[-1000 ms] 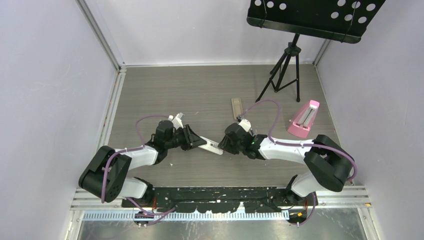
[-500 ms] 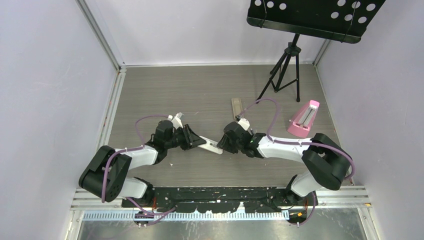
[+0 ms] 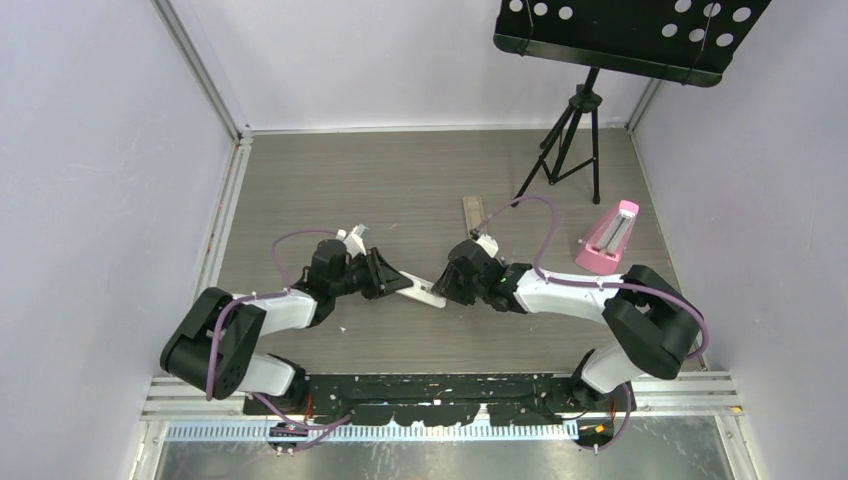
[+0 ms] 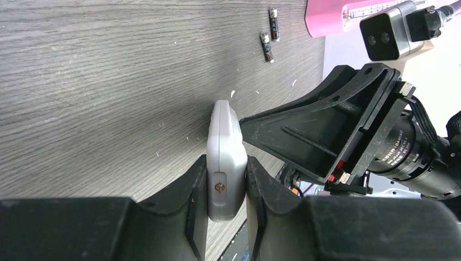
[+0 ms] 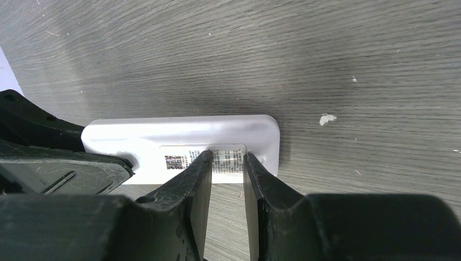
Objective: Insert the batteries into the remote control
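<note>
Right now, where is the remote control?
In the top view the remote control is the white bar near the middle of the table, held by the left tool, just left of the right tool.

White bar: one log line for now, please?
left hand: grips white bar | right hand: open, tips at label | batteries: two on table

- Top external: set high above and behind the arm bases (image 3: pixel 268 376). It looks down and away over the whole table (image 3: pixel 330 180), from near edge to far edge.
- Left wrist: low and close to the table. It looks along its own fingers (image 4: pixel 198 193) to the right, toward the right gripper (image 4: pixel 244 124) and the pink object (image 4: pixel 331 16).
- Right wrist: very near the table, facing steeply down past its own fingers (image 5: pixel 190 185).
- All three views share the white bar (image 3: pixel 422 293) at mid-table.
</note>
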Action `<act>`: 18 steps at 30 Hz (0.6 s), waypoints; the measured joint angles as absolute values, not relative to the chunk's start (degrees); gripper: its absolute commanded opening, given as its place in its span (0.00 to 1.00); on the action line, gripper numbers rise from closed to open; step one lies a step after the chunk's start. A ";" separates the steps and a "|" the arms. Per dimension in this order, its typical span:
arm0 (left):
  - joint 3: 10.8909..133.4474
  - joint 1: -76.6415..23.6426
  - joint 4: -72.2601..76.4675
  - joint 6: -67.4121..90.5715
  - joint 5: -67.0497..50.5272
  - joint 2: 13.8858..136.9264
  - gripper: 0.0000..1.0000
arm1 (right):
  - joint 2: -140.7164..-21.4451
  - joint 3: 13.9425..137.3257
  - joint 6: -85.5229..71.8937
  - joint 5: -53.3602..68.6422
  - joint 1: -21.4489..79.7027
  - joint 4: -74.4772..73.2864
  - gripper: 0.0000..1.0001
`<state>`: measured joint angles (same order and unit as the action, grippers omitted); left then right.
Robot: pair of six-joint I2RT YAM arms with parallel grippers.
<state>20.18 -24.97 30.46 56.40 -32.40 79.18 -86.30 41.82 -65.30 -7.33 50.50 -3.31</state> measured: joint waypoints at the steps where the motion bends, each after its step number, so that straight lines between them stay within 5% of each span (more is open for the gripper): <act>1: 20.18 -24.97 30.46 56.40 -32.40 79.18 0.00 | -86.30 41.85 -65.25 -7.40 50.50 -3.40 0.33; 18: 20.21 -24.97 29.87 56.31 -32.27 79.18 0.00 | -88.44 46.46 -61.84 -7.05 50.35 -9.85 0.43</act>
